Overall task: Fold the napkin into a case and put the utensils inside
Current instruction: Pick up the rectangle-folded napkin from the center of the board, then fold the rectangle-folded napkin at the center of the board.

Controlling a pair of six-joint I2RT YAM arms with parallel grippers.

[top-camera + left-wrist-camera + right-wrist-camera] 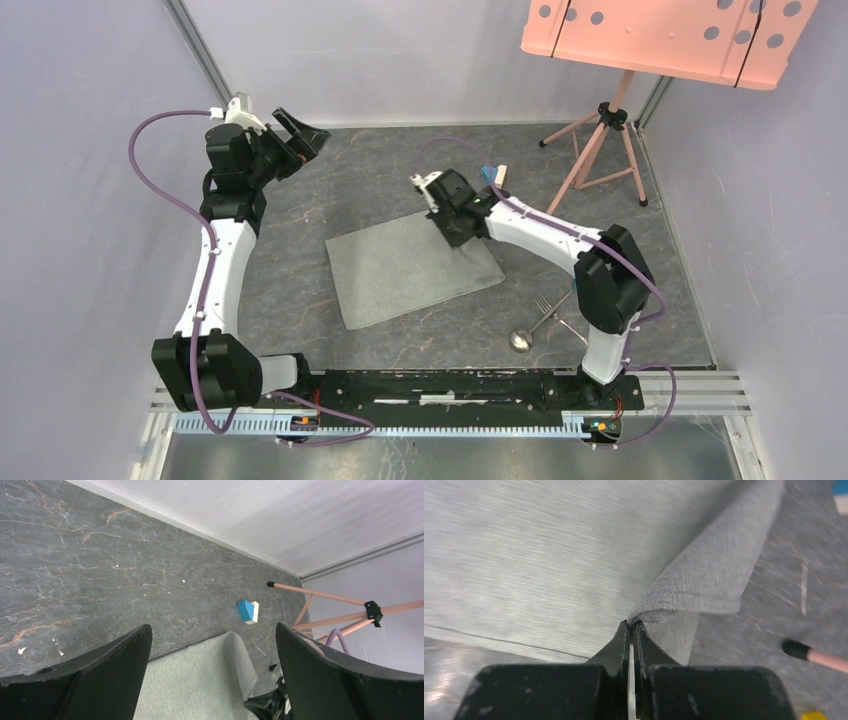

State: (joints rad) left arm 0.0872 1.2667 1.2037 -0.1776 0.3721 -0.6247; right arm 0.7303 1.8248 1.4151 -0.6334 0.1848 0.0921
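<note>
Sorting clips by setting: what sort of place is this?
Probably a robotics lab cell: two arms bolted to a rail, a stone-look tabletop walled by panels, a pink board on a tripod.

Grey marbled table point(400, 165) boxed in by pale lilac walls point(80, 150).
A pink tripod stand point(612, 115) rises at the far right corner, carrying a tilted salmon-pink perforated panel point(665, 35). Metal posts point(201, 50) run up the corners where the walls meet, and a slotted aluminium rail point(700, 392) lines the near edge. Light is soft and even.
</note>
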